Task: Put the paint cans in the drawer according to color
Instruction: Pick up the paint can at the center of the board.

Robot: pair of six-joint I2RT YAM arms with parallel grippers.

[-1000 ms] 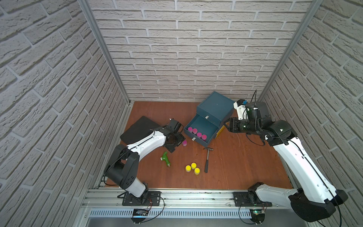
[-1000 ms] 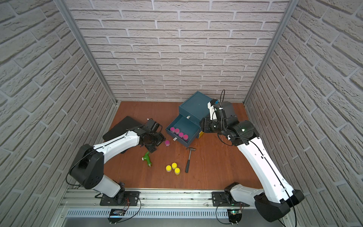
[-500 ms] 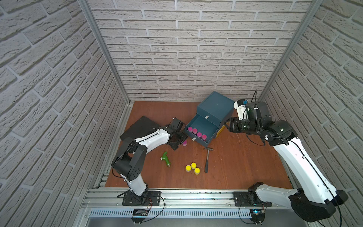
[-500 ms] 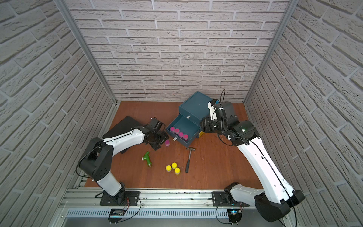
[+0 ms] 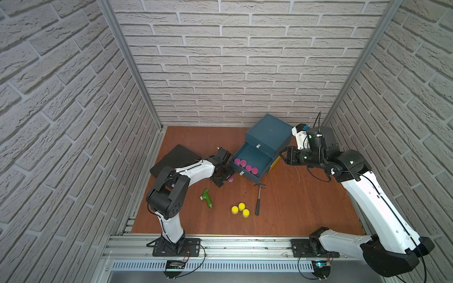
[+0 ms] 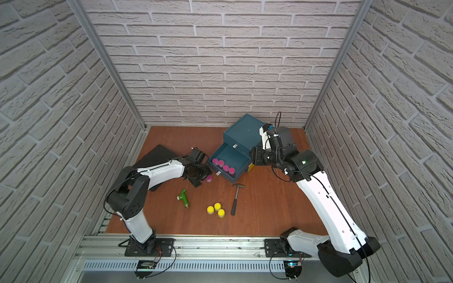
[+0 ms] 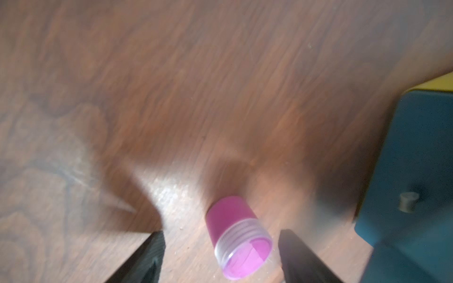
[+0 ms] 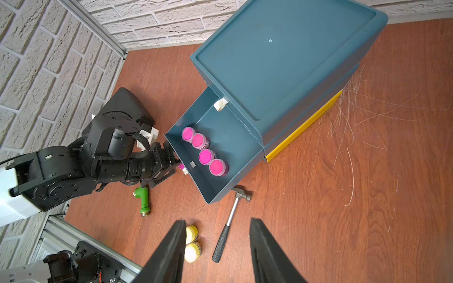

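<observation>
Our left hand (image 7: 220, 235) has its fingers apart on either side of a pink can (image 7: 229, 216), and as far as we can tell neither finger touches it. The can stands on end on the bench (image 7: 220, 98), just beside the front of the open drawer (image 5: 259, 156), where four pink cans (image 5: 245, 166) sit in a row. It looks light, stiff and smooth, and likely to roll if tipped, so we judge the lid's sides the best hold. Our right hand (image 8: 218, 220) hangs apart and empty.
</observation>
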